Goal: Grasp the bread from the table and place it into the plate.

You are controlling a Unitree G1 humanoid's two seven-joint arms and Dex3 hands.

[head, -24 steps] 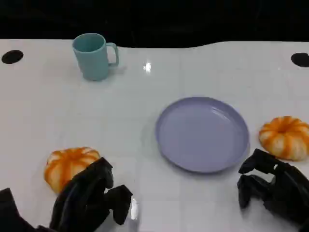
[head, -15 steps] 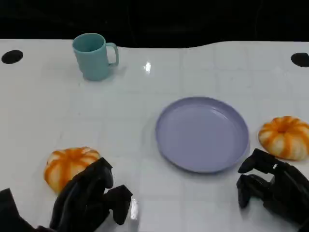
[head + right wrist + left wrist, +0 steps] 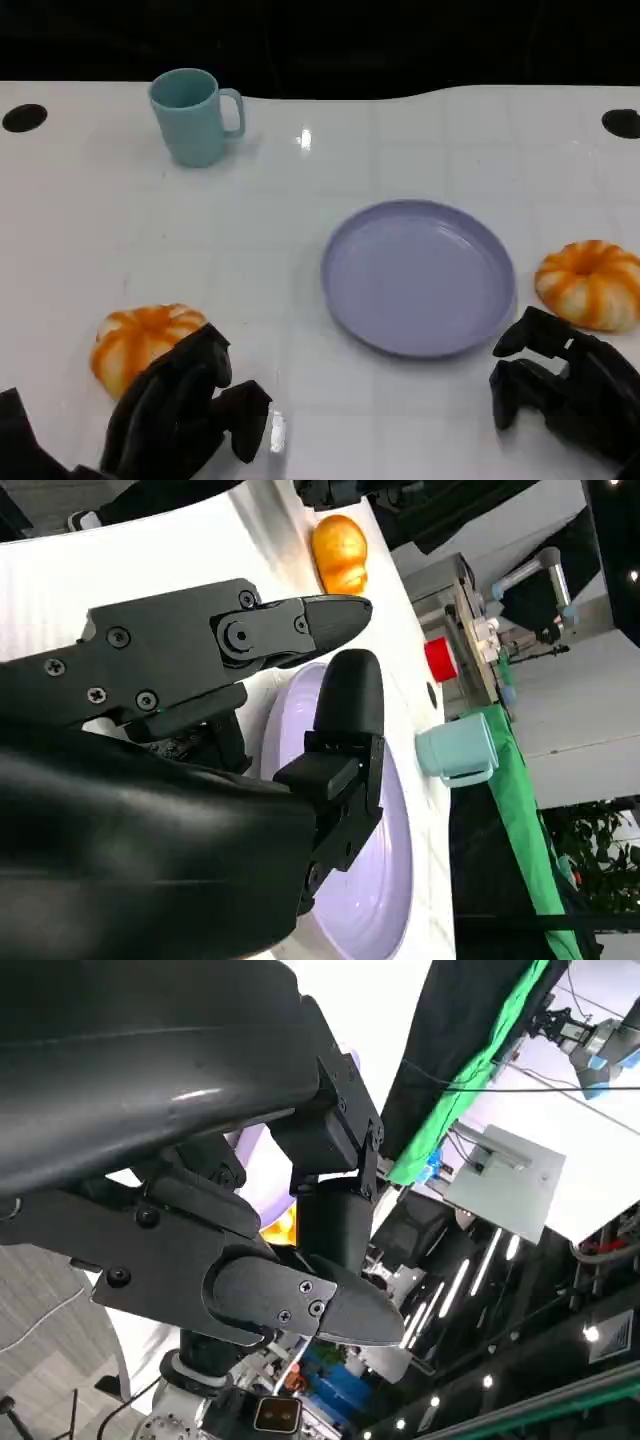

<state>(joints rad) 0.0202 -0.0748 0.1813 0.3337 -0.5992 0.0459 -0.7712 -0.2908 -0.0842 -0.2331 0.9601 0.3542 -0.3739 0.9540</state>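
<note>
Plate (image 3: 418,277) between two breads (image 3: 140,340)

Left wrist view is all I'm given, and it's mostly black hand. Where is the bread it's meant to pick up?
Observer: In the head view, one orange-and-white bread lies on the white table, right next to the left hand.
Operator: Has the hand got hold of it?
Observer: No. The left hand holds nothing, and the bread sits on the table beside it.
Operator: And where does the bread go?
Observer: Into a purple plate, which is empty and lies to the right of that bread, near the middle of the table.
Operator: Anything else out there?
Observer: A second bread lies right of the plate, close to the right hand, which also holds nothing.
</note>
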